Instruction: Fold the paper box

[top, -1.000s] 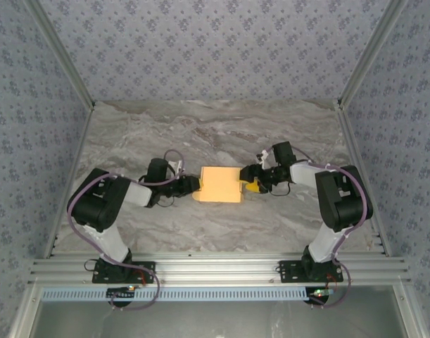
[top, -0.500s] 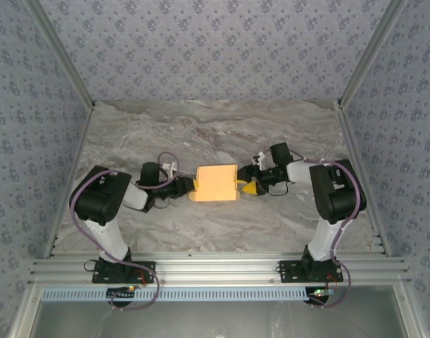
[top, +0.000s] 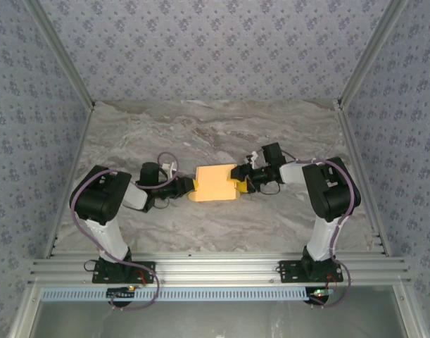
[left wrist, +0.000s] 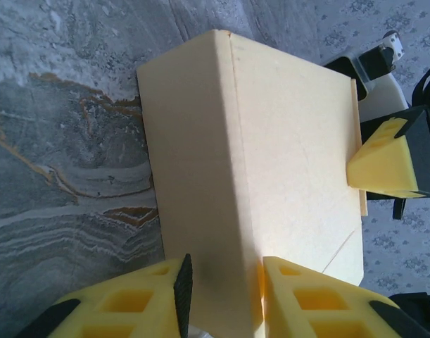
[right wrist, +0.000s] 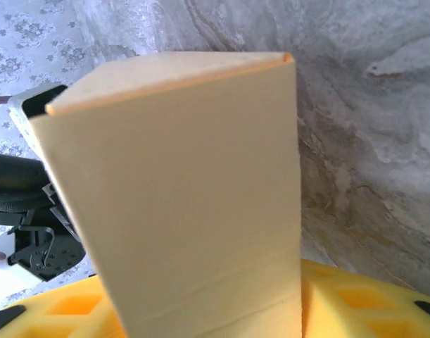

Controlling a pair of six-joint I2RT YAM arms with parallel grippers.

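Your paper box point(top: 216, 182) looks nearly formed, a flat closed rectangle. Left claw point(top: 188, 186) and right claw point(top: 238, 177) each clamp one end, so probably only the end flaps remain.

— What's underneath it all?
— A table point(top: 200, 134), grey marble pattern with pale streaks. The left wrist view shows rust-brown veins in it.
— And around it?
— Walls point(top: 215, 49) on three sides, papered blue-grey with a small floral print. A left post point(top: 60, 53) and a right post point(top: 369, 53), both metal, rise from the far corners where the walls meet.
— The near edge?
— Aluminium rails point(top: 215, 269) run across it, side by side. Just below them lies a pale slotted strip point(top: 215, 293), then a plain grey panel point(top: 215, 320).
— The sides?
— A thin metal edge rail point(top: 70, 179) runs along the left, and another along the right.
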